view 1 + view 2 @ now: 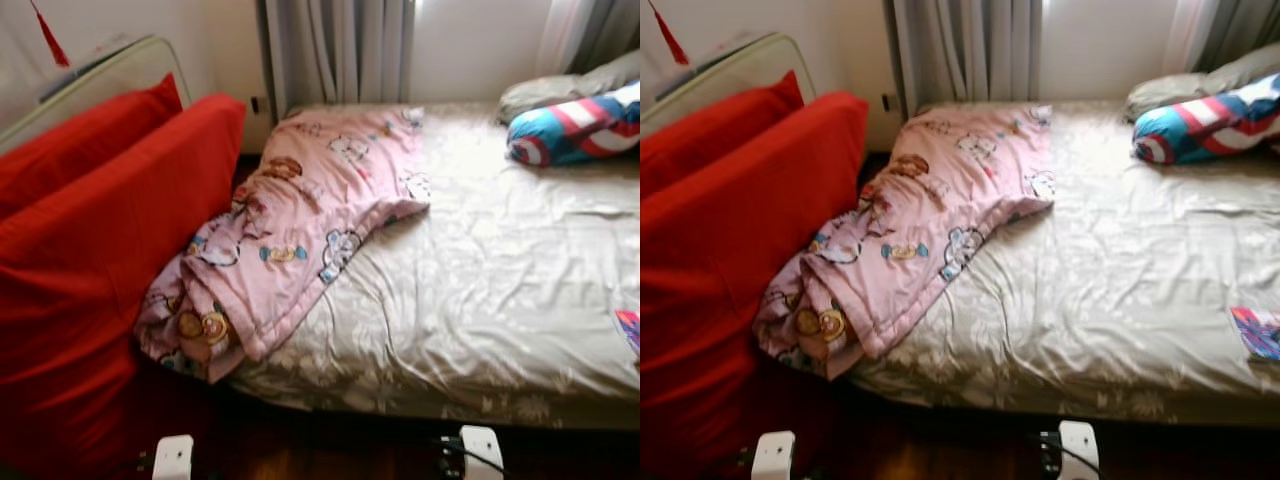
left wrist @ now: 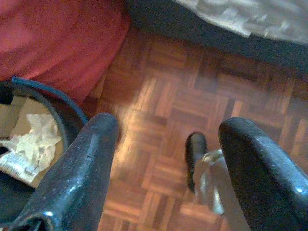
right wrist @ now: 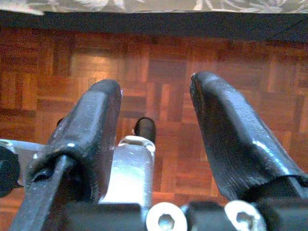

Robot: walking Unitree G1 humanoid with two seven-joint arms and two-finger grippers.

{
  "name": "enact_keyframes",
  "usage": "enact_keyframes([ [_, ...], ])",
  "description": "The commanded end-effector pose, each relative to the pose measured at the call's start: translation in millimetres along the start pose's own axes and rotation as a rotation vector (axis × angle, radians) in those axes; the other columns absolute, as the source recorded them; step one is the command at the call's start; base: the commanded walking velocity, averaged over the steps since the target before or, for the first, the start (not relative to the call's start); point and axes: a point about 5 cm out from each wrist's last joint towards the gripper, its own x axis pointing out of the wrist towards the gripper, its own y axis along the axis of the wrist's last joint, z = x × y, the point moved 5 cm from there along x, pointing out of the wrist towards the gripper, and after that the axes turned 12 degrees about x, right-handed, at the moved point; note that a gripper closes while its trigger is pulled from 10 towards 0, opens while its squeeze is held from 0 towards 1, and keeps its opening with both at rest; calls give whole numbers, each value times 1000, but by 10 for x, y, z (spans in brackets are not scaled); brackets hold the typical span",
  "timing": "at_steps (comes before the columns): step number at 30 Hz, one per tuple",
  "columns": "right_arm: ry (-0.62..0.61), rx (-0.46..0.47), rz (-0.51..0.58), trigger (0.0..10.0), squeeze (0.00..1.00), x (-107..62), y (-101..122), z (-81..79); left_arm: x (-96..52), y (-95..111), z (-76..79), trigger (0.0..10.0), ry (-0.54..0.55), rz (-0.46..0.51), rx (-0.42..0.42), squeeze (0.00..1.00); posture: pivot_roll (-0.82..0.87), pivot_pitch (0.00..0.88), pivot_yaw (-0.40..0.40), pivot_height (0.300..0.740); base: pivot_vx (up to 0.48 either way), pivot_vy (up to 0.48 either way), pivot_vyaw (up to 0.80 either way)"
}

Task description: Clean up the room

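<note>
Rumpled pink blanket (image 1: 290,235) on bed (image 1: 500,300)

A bed (image 1: 480,300) with a pale, crumpled sheet stands against a white wall (image 1: 470,45), grey curtains (image 1: 335,50) hanging behind it — daylight falls across the mattress. Beside it sits a red sofa (image 1: 90,260), and the floor (image 3: 159,72) is reddish-brown parquet.
</note>
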Motion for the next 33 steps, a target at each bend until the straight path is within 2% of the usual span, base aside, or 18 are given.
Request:
enact_keyframes([
  [1, -5, 6, 4, 10000, 0, -3, 4, 21, -7, -45, 21, 10000, -4, -16, -5, 0, -38, 46, 45, 740, 0, 0, 0],
  [15, -1, -28, 2, 10000, 0, -5, 20, 38, -6, -50, 45, 10000, -8, -18, -19, 0, -40, 55, 32, 740, 0, 0, 0],
  [33, 0, -28, 3, 10000, 0, -8, 29, 58, -5, -55, 70, 10000, -9, -21, -30, 0, -44, 56, 22, 740, 0, 0, 774],
])
